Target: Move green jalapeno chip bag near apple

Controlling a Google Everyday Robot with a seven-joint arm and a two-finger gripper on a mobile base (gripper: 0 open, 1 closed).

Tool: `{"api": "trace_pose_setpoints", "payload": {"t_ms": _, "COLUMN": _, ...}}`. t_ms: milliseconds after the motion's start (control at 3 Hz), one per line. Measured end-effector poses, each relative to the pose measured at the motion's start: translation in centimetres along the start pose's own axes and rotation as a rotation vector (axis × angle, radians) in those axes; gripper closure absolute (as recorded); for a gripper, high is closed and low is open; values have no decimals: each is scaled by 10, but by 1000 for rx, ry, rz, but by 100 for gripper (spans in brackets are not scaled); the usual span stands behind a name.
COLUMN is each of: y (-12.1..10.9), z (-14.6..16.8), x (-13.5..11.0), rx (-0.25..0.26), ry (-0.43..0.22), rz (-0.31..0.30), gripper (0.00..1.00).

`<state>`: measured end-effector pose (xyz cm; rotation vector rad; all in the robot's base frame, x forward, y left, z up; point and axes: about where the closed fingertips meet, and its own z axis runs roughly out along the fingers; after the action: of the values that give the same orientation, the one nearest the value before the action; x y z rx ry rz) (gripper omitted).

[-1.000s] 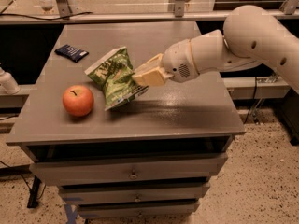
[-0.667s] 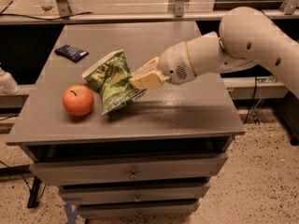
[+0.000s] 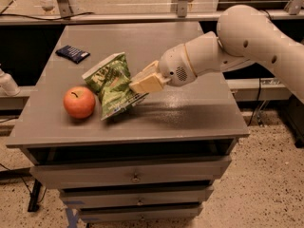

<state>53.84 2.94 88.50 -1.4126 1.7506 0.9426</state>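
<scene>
Hand: the hand (image 3: 137, 87) is found left of centre in the frame, at the end of the white arm (image 3: 247, 42) that reaches in from the upper right. It is opening at the right edge of the green jalapeno chip bag (image 3: 110, 83).
Bag position: the bag is tilted, its top towards the upper left and its lower corner down by the surface (image 3: 190, 113). Whether that corner touches the surface cannot be told.
Apple: the apple (image 3: 79, 102) is seen at the left of the frame, stem up, just beside the bag's lower left edge; a narrow gap appears to remain.
Change noted: against the views of a second ago, the bag and hand have been carried slightly left and lower, towards the apple. The apple itself has not been displaced.
Meaning for the task: the bag is judged to be already close to the apple. Only setting down and fully letting go are judged outstanding.
Risk: a careless release could tip the bag onto the apple and roll it.
Writing: pale lettering is visible near the bag's top; it cannot be read. No brand name can be made out.
Other item: a dark-blue packet (image 3: 72, 54) lies flat at the upper left; no legible marking.
</scene>
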Motion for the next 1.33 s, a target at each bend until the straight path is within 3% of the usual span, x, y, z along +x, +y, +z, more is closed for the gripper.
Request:
{"api": "trace_pose_setpoints", "payload": {"t_ms": 667, "y": -4, "z": 2, "x": 2, "rx": -14, "ry": 36, "rz": 10, "gripper": 7}}
{"api": "trace_pose_setpoints", "payload": {"t_ms": 1000, "y": -10, "z": -4, "x": 3, "rx": -7, "ry": 70, "rz": 6, "gripper": 0}}
{"api": "trace_pose_setpoints", "payload": {"t_ms": 1333, "y": -34, "z": -46, "x": 4, "rx": 144, "ry": 101, "rz": -38, "gripper": 0}}
